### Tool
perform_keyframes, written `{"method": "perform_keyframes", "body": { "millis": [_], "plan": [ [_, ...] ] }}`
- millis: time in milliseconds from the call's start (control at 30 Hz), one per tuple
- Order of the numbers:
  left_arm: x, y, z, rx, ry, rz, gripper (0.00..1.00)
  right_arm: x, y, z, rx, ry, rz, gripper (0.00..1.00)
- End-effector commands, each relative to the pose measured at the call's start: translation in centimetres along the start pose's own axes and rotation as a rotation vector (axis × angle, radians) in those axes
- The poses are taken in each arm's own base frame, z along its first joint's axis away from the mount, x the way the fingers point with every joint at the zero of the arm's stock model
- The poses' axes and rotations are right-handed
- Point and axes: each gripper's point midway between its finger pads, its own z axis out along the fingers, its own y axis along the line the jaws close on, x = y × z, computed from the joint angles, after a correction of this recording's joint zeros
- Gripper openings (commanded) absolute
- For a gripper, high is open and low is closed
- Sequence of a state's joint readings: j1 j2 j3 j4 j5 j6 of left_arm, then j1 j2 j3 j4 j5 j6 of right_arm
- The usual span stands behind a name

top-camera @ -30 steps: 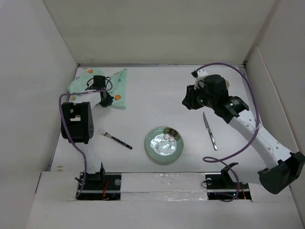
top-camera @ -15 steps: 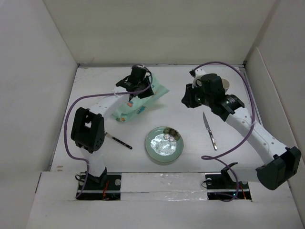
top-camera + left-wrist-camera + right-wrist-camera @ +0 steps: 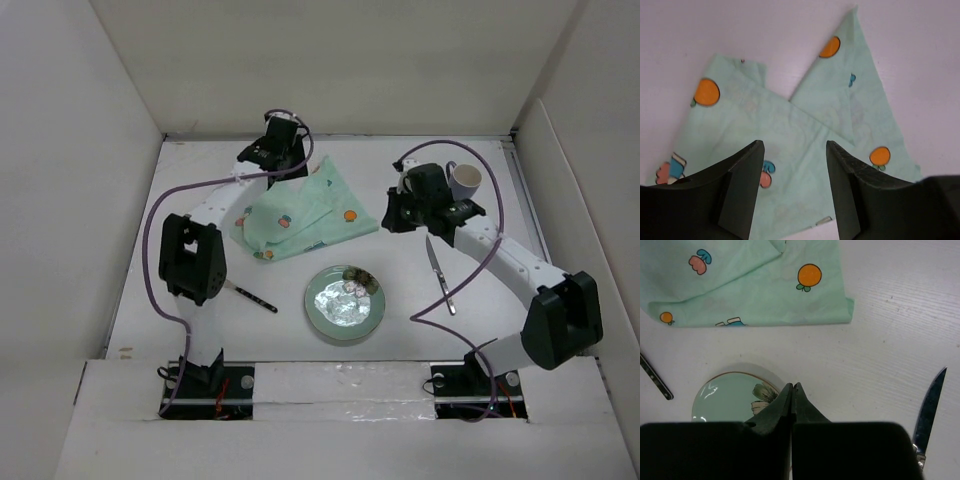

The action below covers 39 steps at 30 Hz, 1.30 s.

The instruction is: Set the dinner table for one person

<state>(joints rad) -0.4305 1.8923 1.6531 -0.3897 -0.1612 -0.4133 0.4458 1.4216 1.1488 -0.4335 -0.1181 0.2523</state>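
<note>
My left end effector (image 3: 795, 148) hangs with its fingers spread and empty above the mint-green cloth placemat (image 3: 300, 215), which lies soft, creased and partly folded, printed with orange fruit. My right end effector (image 3: 791, 388) is pinched closed on nothing. The matte white bench (image 3: 280, 340) lies flat under everything, walled in white, carrying a glossy round green plate (image 3: 330, 310), a pointed shiny-bladed knife (image 3: 440, 272) and a white mug (image 3: 465, 180).

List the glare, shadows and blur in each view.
Top external: even, soft light; white glare washes out the centre of the plate. Left wrist: the placemat is slightly soft with motion blur, while the dark left fingers near the lens are soft-edged. Right wrist: the shut right fingers are a dark, featureless mass, and the knife blade shows a mild sheen.
</note>
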Motion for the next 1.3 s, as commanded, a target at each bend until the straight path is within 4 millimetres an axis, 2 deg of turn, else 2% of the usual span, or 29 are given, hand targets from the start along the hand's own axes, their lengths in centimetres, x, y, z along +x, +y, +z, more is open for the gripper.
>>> {"method": "perform_keyframes", "body": {
  "millis": [0, 33, 67, 100, 200, 300, 333, 367, 500, 533, 567, 667, 767, 867, 933, 1033, 1067, 1100, 1200, 1233, 1267],
  "plan": [
    [-0.2, 0.1, 2.1, -0.019, 0.034, 0.177, 0.49, -0.1, 0.0, 1.8, -0.032, -0.016, 0.047, 0.06],
    [-0.1, -0.8, 2.4, 0.011, 0.035, 0.201, 0.49, 0.3, -0.5, 2.3, -0.022, -0.007, 0.064, 0.14],
    [0.9, -1.7, 2.9, 0.031, 0.048, 0.253, 0.49, 0.9, -0.8, 2.9, -0.019, 0.008, 0.074, 0.24],
    [1.3, -2.1, 3.2, 0.04, 0.049, 0.273, 0.49, 1.1, -0.8, 3.7, -0.018, 0.011, 0.09, 0.39],
    [2.6, -2.8, 4.3, 0.069, 0.071, 0.287, 0.49, 1.5, -2.3, 5.3, 0.02, 0.028, 0.14, 0.58],
    [3.6, -2.8, 5.3, 0.077, 0.096, 0.305, 0.49, 1.5, -3.4, 6.7, 0.038, 0.042, 0.169, 0.64],
    [3.9, -2.9, 5.5, 0.084, 0.107, 0.31, 0.5, 2.4, -3.7, 7.9, 0.044, 0.077, 0.175, 0.65],
    [4.5, -2.7, 6.0, 0.079, 0.124, 0.314, 0.51, 2.5, -4.3, 8.4, 0.051, 0.084, 0.188, 0.66],
    [5.6, -2.6, 6.7, 0.083, 0.161, 0.321, 0.53, 2.6, -4.7, 10.5, 0.024, 0.115, 0.223, 0.67],
    [6.0, -2.6, 7.0, 0.084, 0.168, 0.324, 0.54, 2.1, -4.5, 10.8, 0.014, 0.108, 0.224, 0.67],
    [6.4, -2.4, 7.4, 0.08, 0.178, 0.324, 0.54, 2.5, -4.9, 11.5, 0.014, 0.122, 0.242, 0.67],
    [7.1, -2.2, 8.1, 0.074, 0.195, 0.33, 0.55, 2.7, -4.7, 12.8, -0.01, 0.13, 0.271, 0.67],
    [8.2, -2.5, 8.8, 0.097, 0.227, 0.334, 0.55, 2.5, -4.3, 14.2, -0.041, 0.127, 0.292, 0.66],
    [8.8, -2.6, 9.3, 0.107, 0.242, 0.335, 0.56, 2.4, -4.2, 14.7, -0.051, 0.125, 0.302, 0.66],
    [9.1, -2.5, 9.6, 0.107, 0.253, 0.341, 0.56, 2.2, -4.1, 15.3, -0.06, 0.123, 0.304, 0.58],
    [9.7, -2.1, 10.4, 0.087, 0.263, 0.348, 0.41, 1.4, -4.1, 15.6, -0.063, 0.109, 0.305, 0.33],
    [9.8, -2.0, 10.6, 0.08, 0.265, 0.349, 0.14, 1.1, -4.0, 15.5, -0.065, 0.1, 0.303, 0.25],
    [9.6, -1.9, 10.6, 0.074, 0.262, 0.348, 0.02, 0.7, -3.9, 15.4, -0.067, 0.09, 0.299, 0.12],
    [7.9, -2.4, 9.7, 0.071, 0.226, 0.344, 0.0, -1.1, -3.4, 14.4, -0.079, 0.044, 0.281, 0.0],
    [7.0, -2.2, 9.3, 0.073, 0.212, 0.326, 0.0, -1.8, -3.3, 14.0, -0.082, 0.025, 0.273, 0.0],
    [5.0, -2.1, 8.2, 0.079, 0.17, 0.301, 0.0, -3.2, -2.7, 12.9, -0.098, -0.01, 0.26, 0.0]
  ]
}}
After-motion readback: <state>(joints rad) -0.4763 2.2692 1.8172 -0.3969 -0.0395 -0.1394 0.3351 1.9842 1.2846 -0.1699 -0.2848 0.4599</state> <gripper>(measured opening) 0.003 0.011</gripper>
